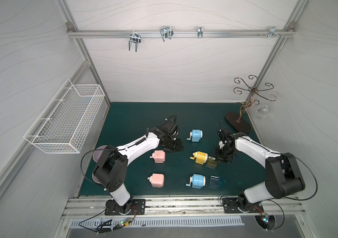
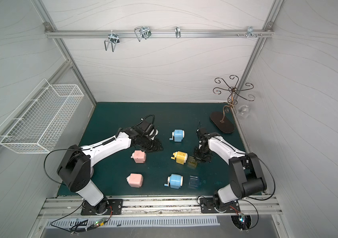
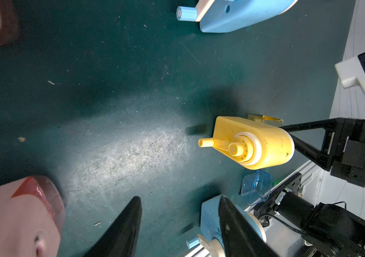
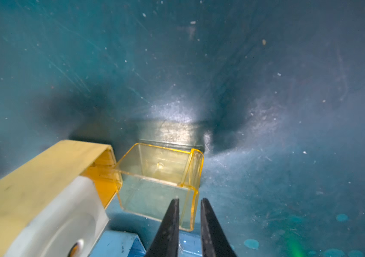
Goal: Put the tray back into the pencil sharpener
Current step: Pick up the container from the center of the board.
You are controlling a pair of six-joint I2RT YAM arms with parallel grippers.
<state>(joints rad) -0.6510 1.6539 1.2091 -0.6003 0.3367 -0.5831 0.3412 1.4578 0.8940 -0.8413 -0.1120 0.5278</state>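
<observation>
The yellow pencil sharpener (image 1: 201, 157) (image 2: 181, 157) stands upright mid-mat, crank toward the left arm. A clear yellow tray (image 1: 212, 162) (image 4: 155, 178) stands at its open end, one end just inside the slot of the sharpener (image 4: 32, 189) and most of it sticking out. My right gripper (image 1: 218, 159) (image 4: 189, 200) is open around the tray's outer end wall, one finger inside and one outside. My left gripper (image 1: 175, 146) (image 3: 179, 198) hovers open over bare mat behind a pink sharpener, nothing between its fingers. In the left wrist view the yellow sharpener (image 3: 264, 144) hides most of the tray.
Two blue sharpeners (image 1: 196, 135) (image 1: 198, 181) and two pink ones (image 1: 159, 156) (image 1: 157, 179) lie around on the green mat. A loose clear blue tray (image 1: 215, 181) sits beside the near blue sharpener. A metal stand (image 1: 238, 122) is at the back right, a wire basket (image 1: 65, 121) on the left wall.
</observation>
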